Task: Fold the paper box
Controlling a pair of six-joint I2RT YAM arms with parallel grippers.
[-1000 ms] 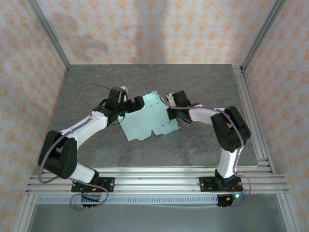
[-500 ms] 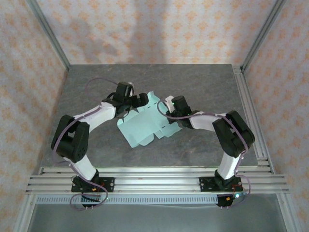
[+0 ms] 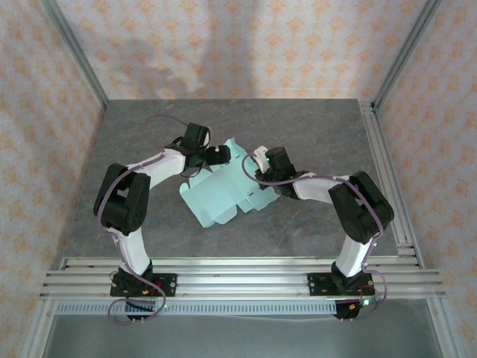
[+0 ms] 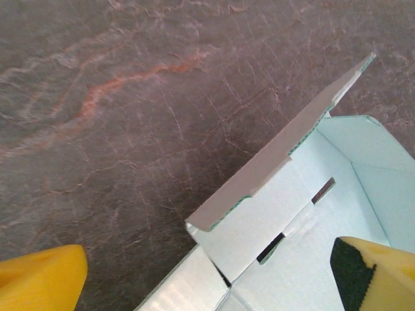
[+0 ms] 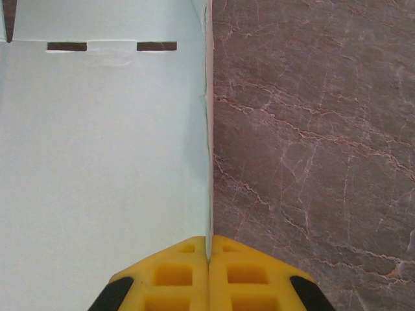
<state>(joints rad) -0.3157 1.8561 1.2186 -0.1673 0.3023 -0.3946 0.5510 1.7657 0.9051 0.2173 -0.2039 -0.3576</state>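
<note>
- Paper box (image 3: 221, 195): a pale mint card blank, mostly flat at the middle of the table (image 3: 313, 224) between the two grippers. One flap (image 4: 272, 162) is raised at its far-left edge.
- Right gripper (image 5: 209, 249): pads (image 5: 175, 275) pressed together. The card's right edge runs straight into their seam and appears pinched there, anchoring the sheet.
- Left gripper (image 4: 207, 278): fingers wide apart, one above bare table, the other above the card beside the raised flap.
- Step in hand, by judgement: erecting the side walls, with folding at an early stage.
- Next move probably calls for the left fingers to come down around the raised flap and close on it.
- Container: the box is unformed, its slots (image 5: 67, 46) are unfilled, and nothing lies on its panels.
</note>
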